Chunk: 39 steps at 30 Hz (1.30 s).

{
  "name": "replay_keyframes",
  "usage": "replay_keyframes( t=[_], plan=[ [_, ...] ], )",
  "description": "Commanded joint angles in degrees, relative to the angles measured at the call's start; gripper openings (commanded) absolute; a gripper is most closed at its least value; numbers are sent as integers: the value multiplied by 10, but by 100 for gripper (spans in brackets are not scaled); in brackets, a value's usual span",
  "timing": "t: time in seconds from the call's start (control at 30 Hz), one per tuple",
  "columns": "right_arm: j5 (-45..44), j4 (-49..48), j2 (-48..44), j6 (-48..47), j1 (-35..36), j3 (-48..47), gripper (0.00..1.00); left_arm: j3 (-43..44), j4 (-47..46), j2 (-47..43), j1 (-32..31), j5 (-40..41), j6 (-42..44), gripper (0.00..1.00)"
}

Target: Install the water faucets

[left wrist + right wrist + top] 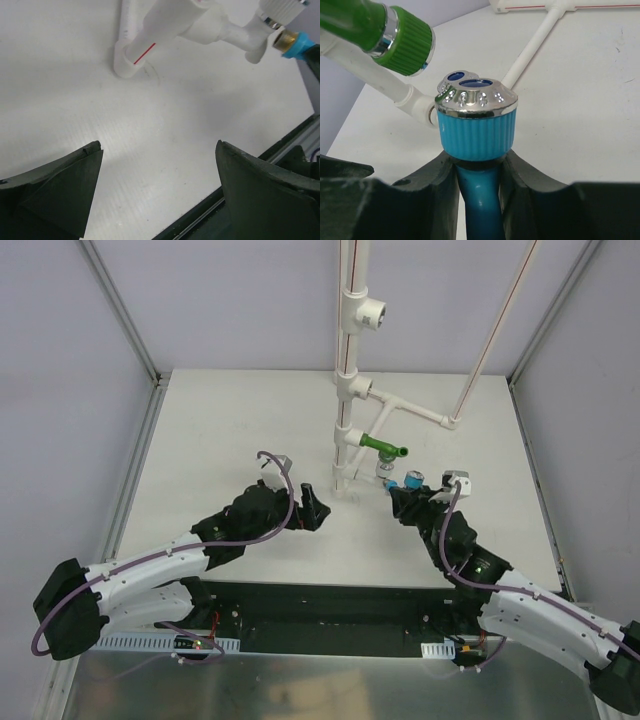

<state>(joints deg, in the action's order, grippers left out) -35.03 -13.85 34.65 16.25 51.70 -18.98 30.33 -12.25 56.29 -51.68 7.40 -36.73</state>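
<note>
On the table (220,440) the pipe stand (345,430) rises at frame centre, with the mounted faucet (383,448) jutting from its right side, the second faucet (412,480) just below and right of it in the right gripper (401,494), and the left gripper (316,508) lower left of the stand's foot, apart.

**White table carries one pipe stand**

The white table (230,430) is a plain matt sheet. A white pipe frame (345,440) stands upright near its middle, with its round foot (124,65) flat on the surface. A black plate (320,605) runs along the near edge.
</note>
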Motion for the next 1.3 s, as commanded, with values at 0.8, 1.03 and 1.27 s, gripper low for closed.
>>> replay_keyframes(
  t=[0.8,1.03,1.27],
  plan=[
    [-10,227,-171,52,0,-78,0,199,-331,99,3,41,385,99],
    [-9,248,-185,62,-1,-84,0,259,-375,171,2,38,431,99],
    [3,259,-182,66,-1,-96,0,299,-402,232,7,70,453,94]
  ],
)
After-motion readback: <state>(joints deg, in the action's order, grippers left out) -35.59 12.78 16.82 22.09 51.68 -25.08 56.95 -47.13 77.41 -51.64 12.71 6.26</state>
